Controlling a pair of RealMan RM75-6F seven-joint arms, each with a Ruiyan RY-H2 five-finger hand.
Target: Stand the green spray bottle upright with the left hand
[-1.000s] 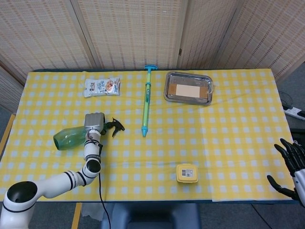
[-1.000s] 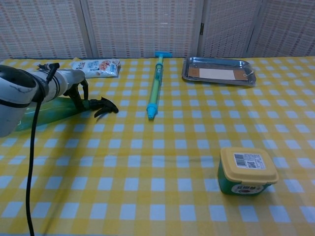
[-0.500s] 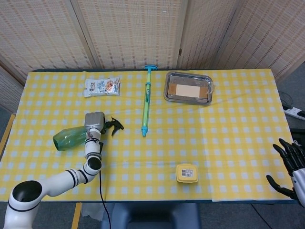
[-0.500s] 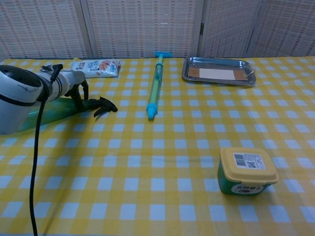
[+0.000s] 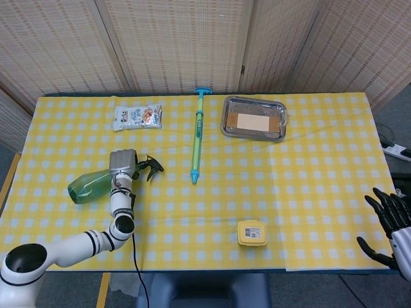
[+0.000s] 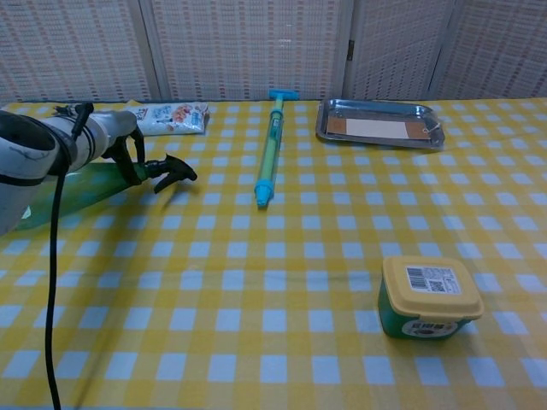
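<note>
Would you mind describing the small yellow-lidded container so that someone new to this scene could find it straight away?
Start from the yellow checked tablecloth and go to its near edge, a little right of the middle. There the yellow-lidded container stands alone, well in front of the long green and blue pump toy and the metal tray. It is the only squat tub, green below with a barcode label on its lid.

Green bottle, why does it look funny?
The green bottle lies tipped over at the table's left side instead of standing. The left hand grips it near its black nozzle.
</note>
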